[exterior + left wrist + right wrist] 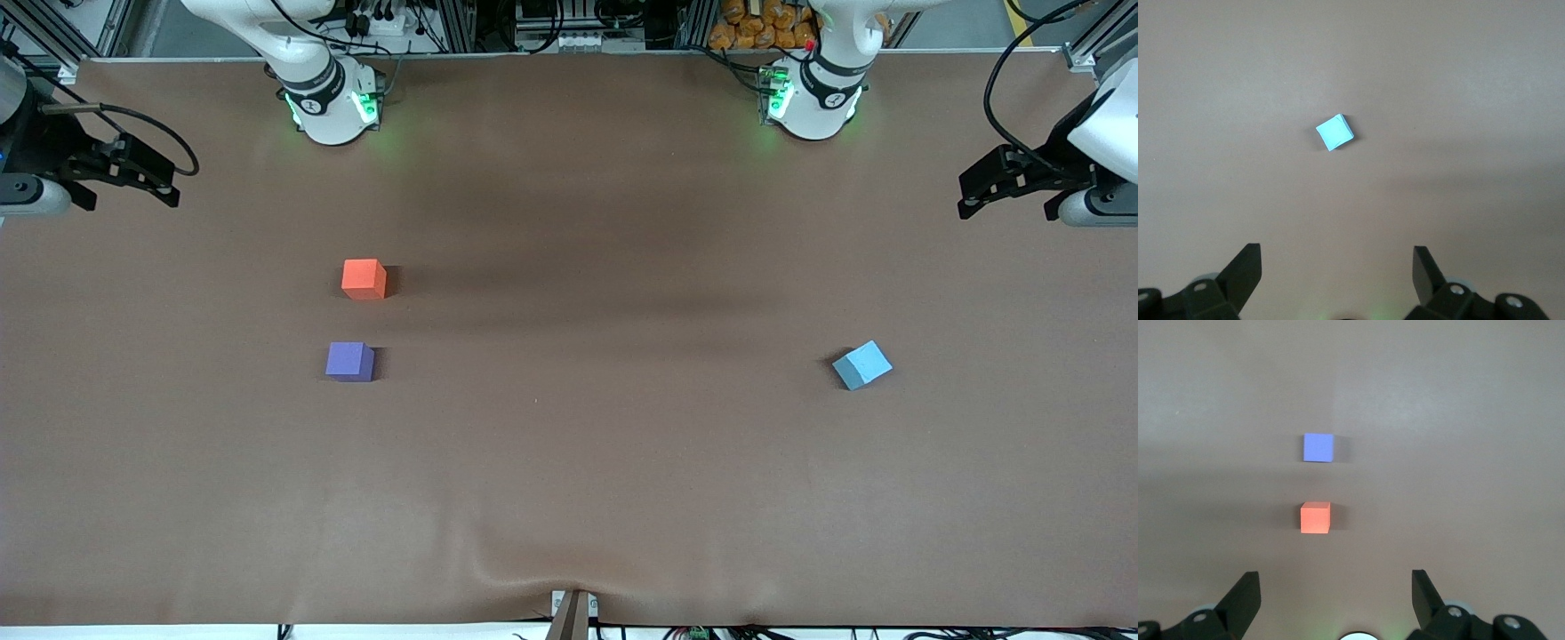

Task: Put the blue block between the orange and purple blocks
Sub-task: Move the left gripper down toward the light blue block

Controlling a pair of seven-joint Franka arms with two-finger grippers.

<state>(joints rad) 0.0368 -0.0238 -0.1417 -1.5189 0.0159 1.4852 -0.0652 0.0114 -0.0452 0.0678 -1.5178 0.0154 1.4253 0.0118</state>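
The blue block [861, 364] lies untouched; left pincer [1337, 272] and right pincer [1335, 592] hang spread, empty.

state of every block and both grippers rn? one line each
blue block: flat on the table toward the left arm's end, turned askew, untouched
orange block: flat on the table toward the right arm's end, untouched
purple block: nearer the front camera than the orange block, a gap between them, untouched
left gripper: open, empty, high over the blue block's end
right gripper: open, empty, high over the orange and purple blocks' end
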